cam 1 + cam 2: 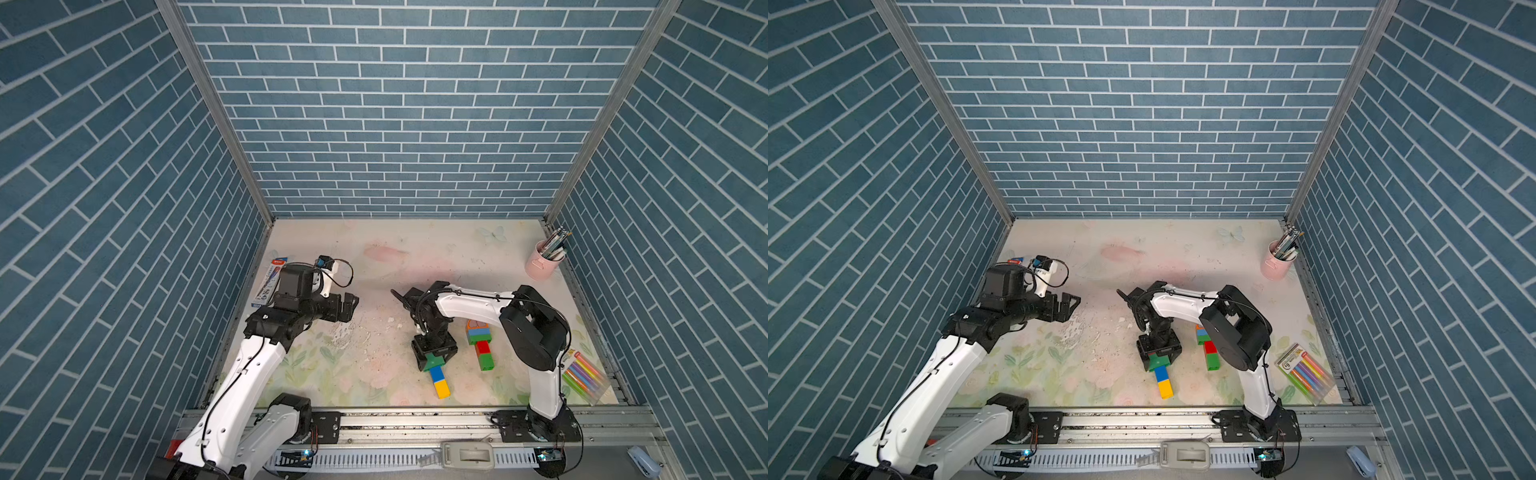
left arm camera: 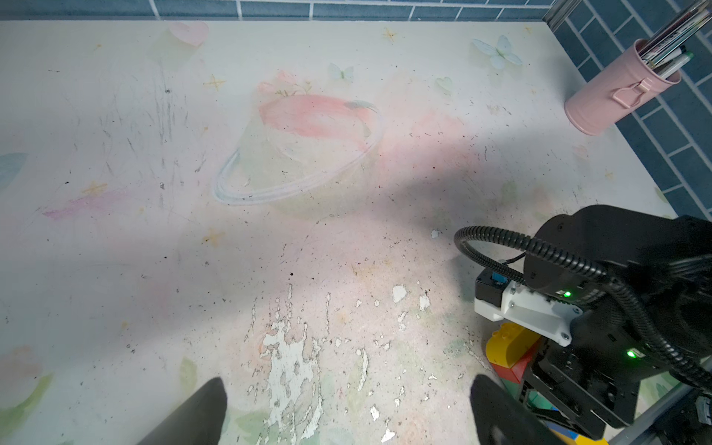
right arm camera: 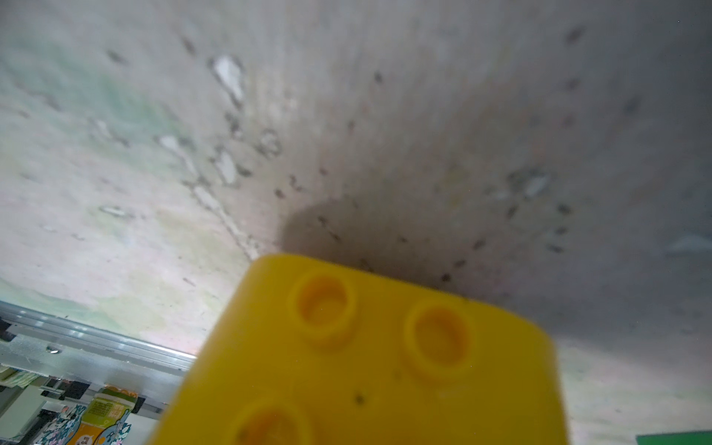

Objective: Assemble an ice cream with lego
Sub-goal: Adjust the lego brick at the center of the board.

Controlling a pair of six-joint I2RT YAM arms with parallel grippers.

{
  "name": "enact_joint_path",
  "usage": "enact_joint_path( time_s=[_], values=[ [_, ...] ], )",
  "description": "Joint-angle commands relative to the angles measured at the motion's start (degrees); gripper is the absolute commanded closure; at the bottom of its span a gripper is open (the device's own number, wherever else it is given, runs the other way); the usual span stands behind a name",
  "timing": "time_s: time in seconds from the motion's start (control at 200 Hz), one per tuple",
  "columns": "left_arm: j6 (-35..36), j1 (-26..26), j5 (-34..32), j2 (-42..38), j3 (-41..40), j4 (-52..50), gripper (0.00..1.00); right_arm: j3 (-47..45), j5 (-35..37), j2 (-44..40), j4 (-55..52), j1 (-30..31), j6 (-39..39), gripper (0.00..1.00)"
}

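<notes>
Green, blue, yellow: that lego stack (image 1: pixel 439 379) lies flat at lower centre in both top views, and my right gripper (image 1: pixel 434 360) straddles its green end. I can't tell whether the jaws pinch it or merely flank it. A second stack (image 1: pixel 482 348) lies just right of it. My left gripper (image 1: pixel 351 307) hangs at centre left over the table (image 1: pixel 374 249), jaws spread wide.
</notes>
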Motion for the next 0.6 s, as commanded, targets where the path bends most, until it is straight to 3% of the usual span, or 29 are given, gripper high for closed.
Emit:
enact_joint_path(
  time_s=[0.0, 0.075, 0.36, 0.595],
  values=[
    [-0.24, 0.48, -0.75, 0.03, -0.71, 0.57, 0.0, -2.18, 5.38, -0.52, 2.26, -0.19, 0.22, 0.22],
    [-0.58, 0.52, -0.79, -0.03, -0.76, 0.81, 0.0, -2.81, 5.19, -1.23, 3.05, -0.42, 0.19, 0.04],
    [-1.57, 0.43, -2.85, -0.87, -2.77, 3.96, 0.0, -3.66, 12.16, -8.77, 4.89, -1.24, -1.05, 0.02],
    [-2.82, 0.24, -7.53, -7.68, -9.55, 11.55, 0.0, -4.97, 20.9, -19.47, 10.34, -2.28, -4.88, 0.02]
  ],
)
